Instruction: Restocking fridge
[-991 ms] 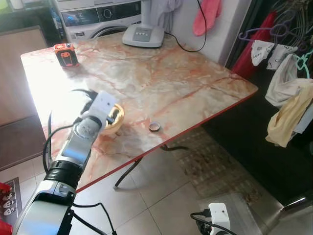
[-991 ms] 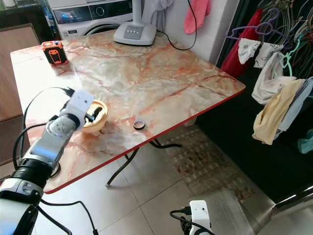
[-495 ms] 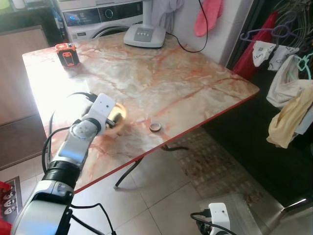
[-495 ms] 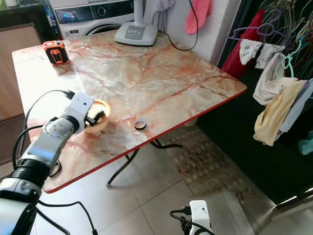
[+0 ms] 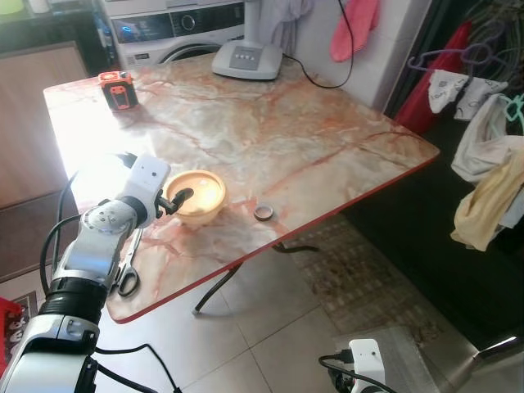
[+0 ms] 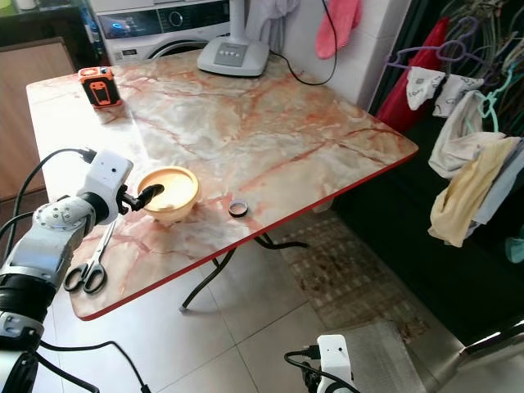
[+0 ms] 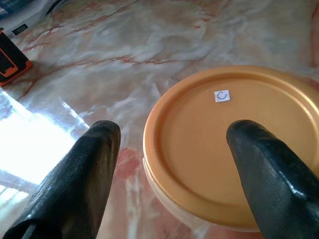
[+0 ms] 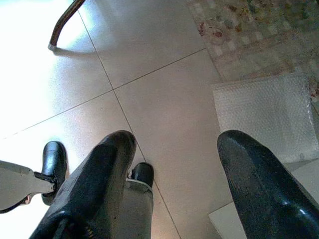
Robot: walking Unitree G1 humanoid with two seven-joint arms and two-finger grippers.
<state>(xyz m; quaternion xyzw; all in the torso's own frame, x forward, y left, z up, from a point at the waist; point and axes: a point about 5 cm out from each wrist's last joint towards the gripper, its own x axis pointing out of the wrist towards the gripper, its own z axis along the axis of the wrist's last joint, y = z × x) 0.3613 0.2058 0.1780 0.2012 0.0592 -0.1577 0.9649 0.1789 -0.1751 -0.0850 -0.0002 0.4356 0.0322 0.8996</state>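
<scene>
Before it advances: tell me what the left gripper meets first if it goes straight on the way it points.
Probably the orange lidded container. The left gripper, fingers open, points at its near rim from beside it on the marble table; one finger already hangs over the lid.

The left arm rises from the lower left of the head views, bent at the elbow and angled toward frame centre. Its left claw point(image 5: 173, 199) sits at middle left with both black fingers point(image 7: 84, 184) spread wide apart. The right claw point(image 8: 172, 191) hangs idle, pointing downward, fingers parted.
</scene>
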